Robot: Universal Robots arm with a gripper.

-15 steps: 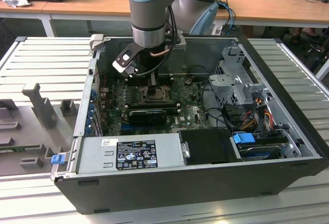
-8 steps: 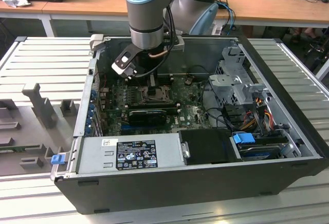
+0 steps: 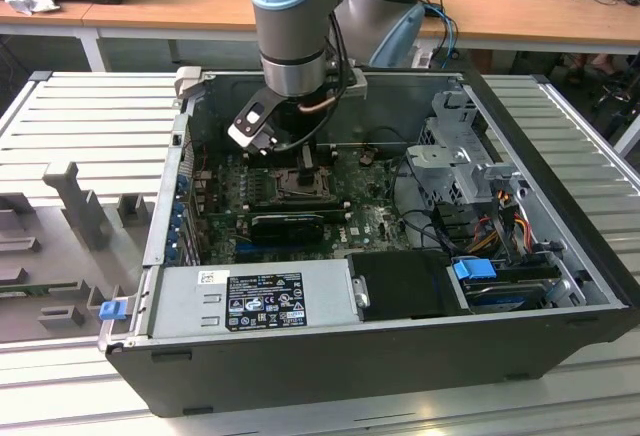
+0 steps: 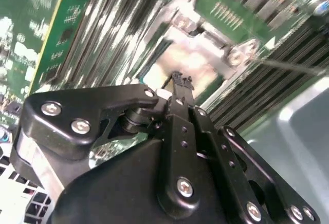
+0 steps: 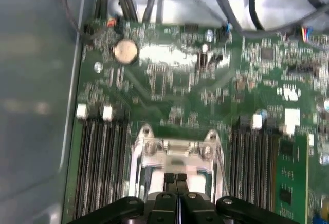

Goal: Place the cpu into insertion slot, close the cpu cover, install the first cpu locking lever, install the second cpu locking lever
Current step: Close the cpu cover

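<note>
Cpu cover [image 5: 175, 148] sits just under the hand [image 5: 175, 179], pressed together; an off-centre push might jam it crooked.

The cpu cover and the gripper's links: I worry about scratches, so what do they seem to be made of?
The cpu cover looks like bare metal, silvery and shiny: it throws bright glare. The gripper has black links with a dull sheen, joined by silvery screws. Whether the links are coated metal or hard plastic, the look leaves open.
</note>
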